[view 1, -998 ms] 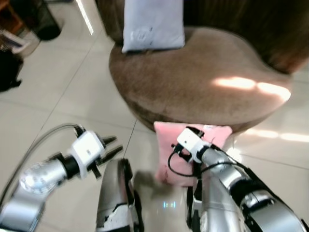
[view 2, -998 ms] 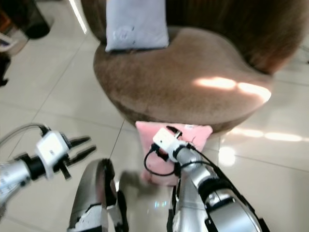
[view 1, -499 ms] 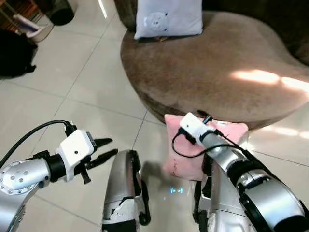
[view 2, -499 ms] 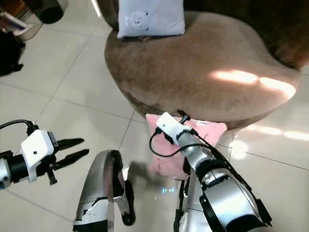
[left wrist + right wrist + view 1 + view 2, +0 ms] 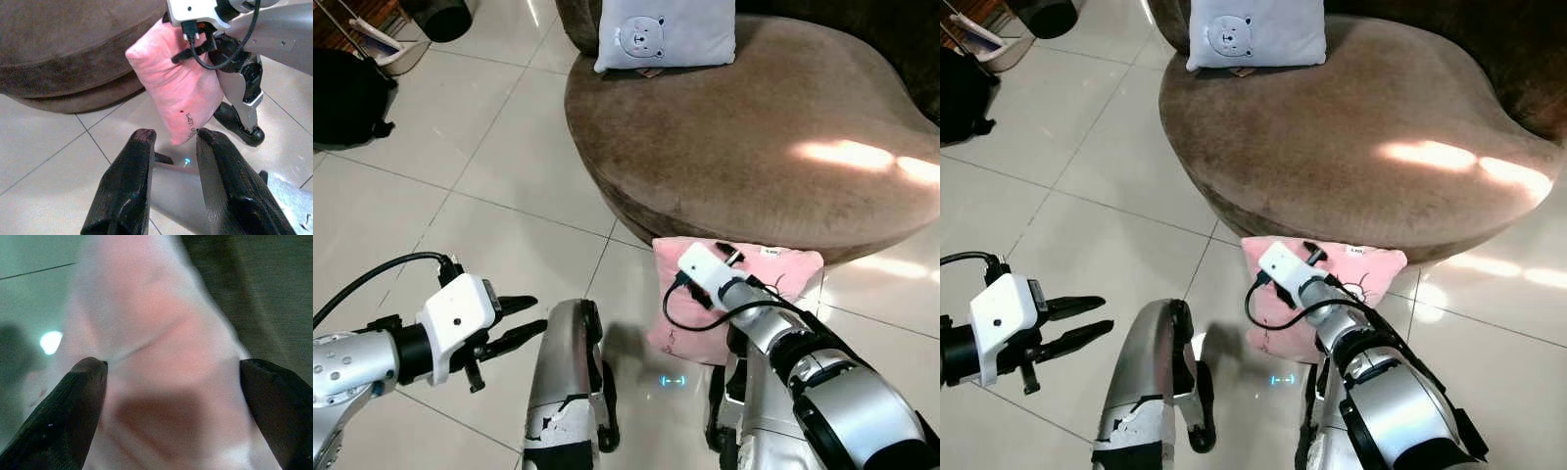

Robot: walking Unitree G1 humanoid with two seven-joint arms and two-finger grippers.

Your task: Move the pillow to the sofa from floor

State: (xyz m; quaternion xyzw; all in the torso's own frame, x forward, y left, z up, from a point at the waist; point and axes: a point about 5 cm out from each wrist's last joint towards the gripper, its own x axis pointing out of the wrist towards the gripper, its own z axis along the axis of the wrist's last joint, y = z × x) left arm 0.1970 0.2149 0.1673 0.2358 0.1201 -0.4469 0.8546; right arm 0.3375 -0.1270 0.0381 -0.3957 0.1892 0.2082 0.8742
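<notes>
A pink pillow (image 5: pixel 781 276) stands on the tiled floor, leaning against the front of the brown sofa (image 5: pixel 754 127). My right gripper (image 5: pixel 171 364) is open at the pillow's top edge, with one finger (image 5: pixel 83 396) on each side of the pink fabric (image 5: pixel 161 328). Over the floor to the left, my left gripper (image 5: pixel 538 316) is open and holds nothing. It points toward the pillow (image 5: pixel 181 93) from a short way off.
A grey-blue cushion with a bear face (image 5: pixel 666 34) lies at the back of the sofa seat. A black bag (image 5: pixel 347 98) sits on the floor at the far left. My own legs (image 5: pixel 568 382) stand just before the pillow. Sunlight patches mark the seat (image 5: pixel 847 157).
The camera has shifted, so the sofa and cushion sit differently in view. My right gripper stays at the pillow's top. My left gripper has moved a little higher and to the left.
</notes>
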